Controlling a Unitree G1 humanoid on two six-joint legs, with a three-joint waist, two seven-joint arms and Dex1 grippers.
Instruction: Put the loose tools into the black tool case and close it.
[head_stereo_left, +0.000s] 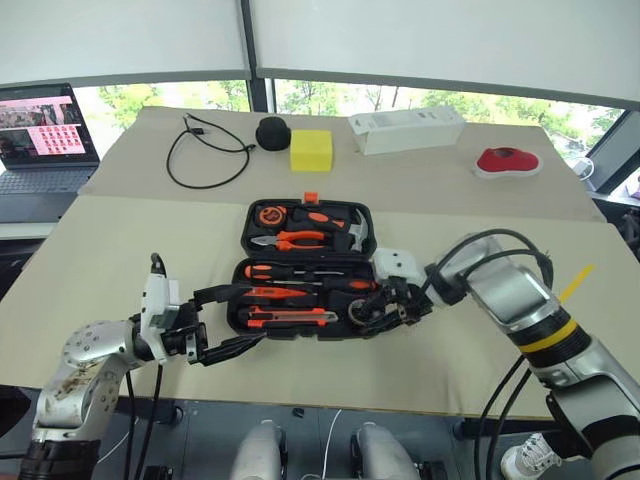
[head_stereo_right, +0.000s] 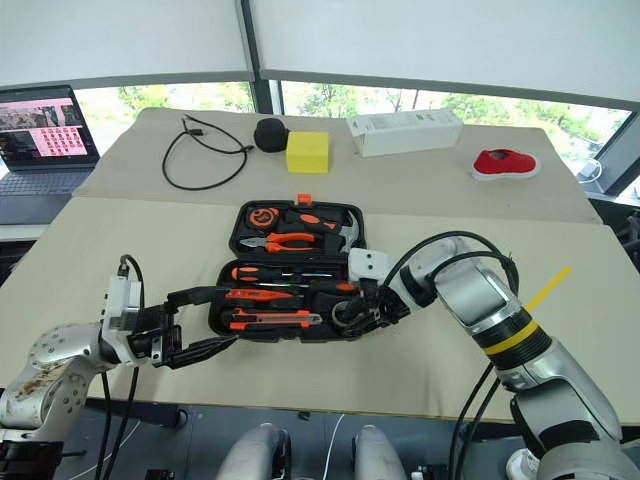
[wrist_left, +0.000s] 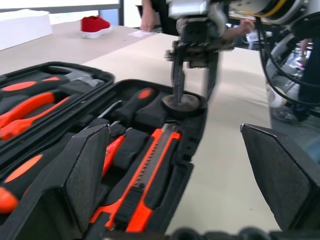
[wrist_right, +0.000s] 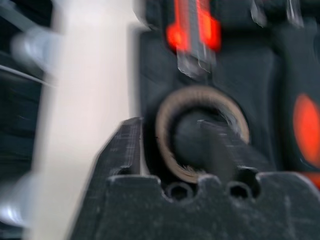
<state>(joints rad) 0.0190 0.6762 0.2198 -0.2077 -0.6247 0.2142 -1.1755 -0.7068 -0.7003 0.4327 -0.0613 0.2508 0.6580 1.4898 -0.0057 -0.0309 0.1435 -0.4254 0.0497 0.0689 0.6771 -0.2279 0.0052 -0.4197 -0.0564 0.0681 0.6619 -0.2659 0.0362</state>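
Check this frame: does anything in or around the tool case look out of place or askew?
One thing stands out: a round tape-like roll at the right end of the black tool case seems to sit proud of the moulding rather than down in a slot. The right gripper straddles its rim, fingers apart. The other tools look seated.

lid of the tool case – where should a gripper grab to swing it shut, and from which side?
Grip the far rim of the lid beside the small orange latch, coming from the far side. The black tool case lies open flat, its hinge between the two halves, so that rim is farthest from the hinge and stands free. First the right gripper would have to leave the near half.
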